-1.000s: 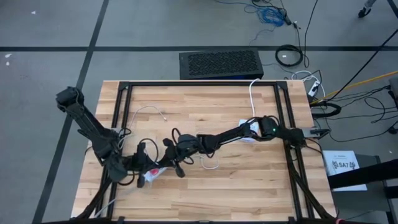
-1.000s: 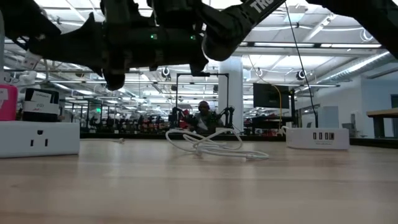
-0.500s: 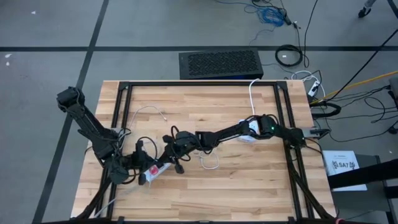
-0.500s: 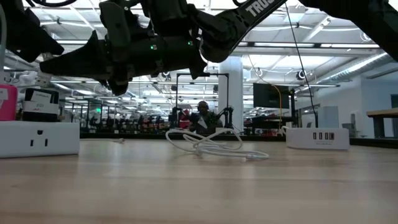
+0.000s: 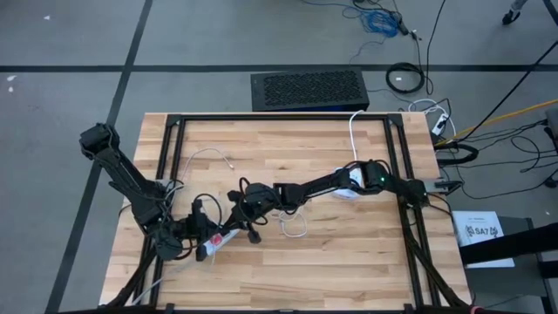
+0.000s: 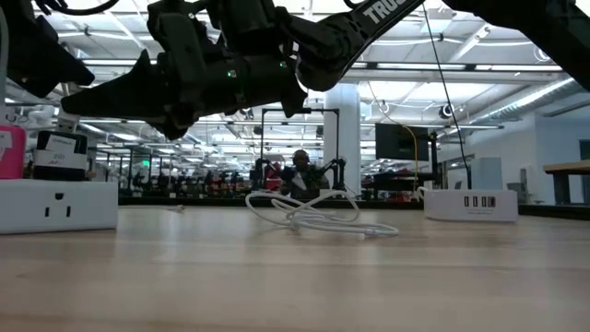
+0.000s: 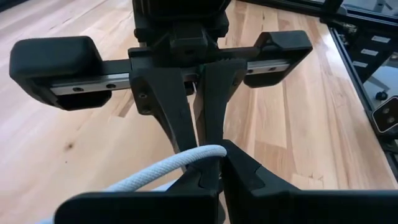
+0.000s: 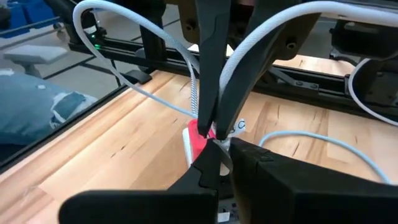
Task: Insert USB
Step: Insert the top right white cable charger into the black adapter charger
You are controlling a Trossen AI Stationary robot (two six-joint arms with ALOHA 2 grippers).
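While both grippers pinch it, cable [image 7: 168, 167] (white) curves sideways.

You see a wooden table [image 5: 349, 253] carrying a coiled white cable [image 6: 313, 218] just beside the right gripper [image 5: 234, 225], a white power strip [image 6: 57, 205], and a USB hub [image 6: 470, 204] farther off.

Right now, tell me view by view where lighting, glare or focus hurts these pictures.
Low view: bright ceiling lights behind turn the arms into dark silhouettes; the white cable stays readable. Left wrist view: the nearest dark parts at the bottom are soft, while the braided cable is sharp. Right wrist view: the foreground is blurred, with the red and white plug fairly clear. High view: even light, no glare.
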